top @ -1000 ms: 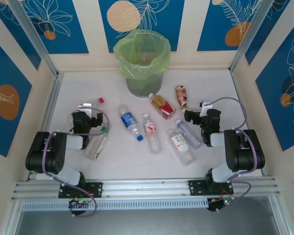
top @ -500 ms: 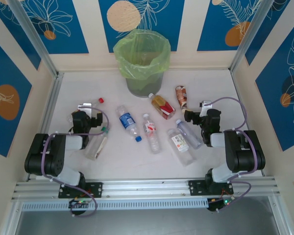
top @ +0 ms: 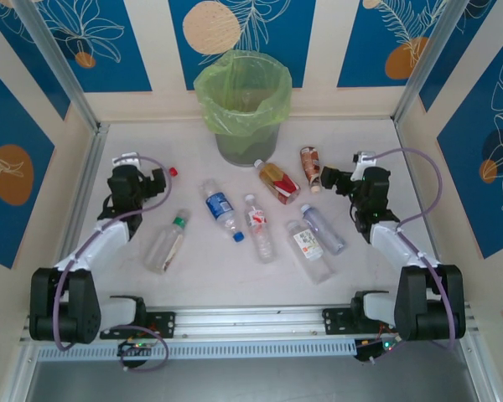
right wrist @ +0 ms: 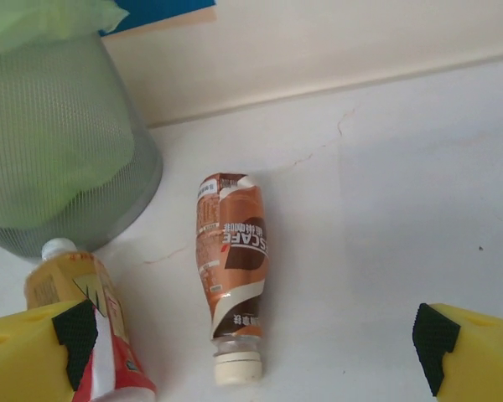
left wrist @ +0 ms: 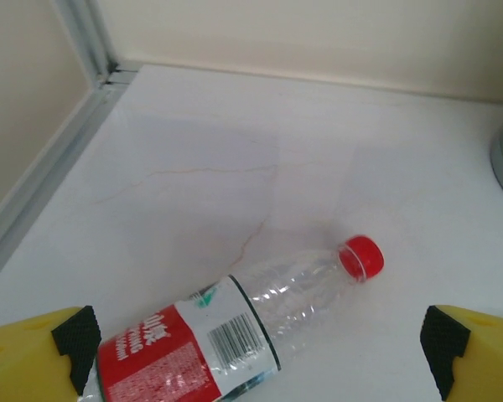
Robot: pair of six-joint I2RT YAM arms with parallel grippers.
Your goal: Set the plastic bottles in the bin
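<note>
The bin [top: 243, 109] stands at the back, a grey basket [right wrist: 59, 159] with a yellow-green bag. Several plastic bottles lie in front of it. My left gripper [top: 153, 178] is open above a clear red-labelled bottle [left wrist: 235, 322] whose red cap [top: 173, 171] pokes out to the right; its pads [left wrist: 75, 335] stand either side of the bottle, not touching. My right gripper [top: 329, 178] is open and hovers over the brown-red bottle [right wrist: 235, 251], also seen at the top view's brown-red bottle [top: 309, 165]. The amber bottle [right wrist: 84, 310] lies left of it.
On the table's middle lie a green-capped clear bottle [top: 166, 244], a blue-labelled one [top: 220, 208], a red-and-white-labelled one [top: 258, 226] and two more clear ones [top: 308, 249] [top: 323, 228]. Metal rails [left wrist: 50, 167] and walls edge the table.
Both arms have raised their grippers almost straight up. The left gripper moved up over the red-capped bottle, the right gripper straight up. No bottle has moved.
</note>
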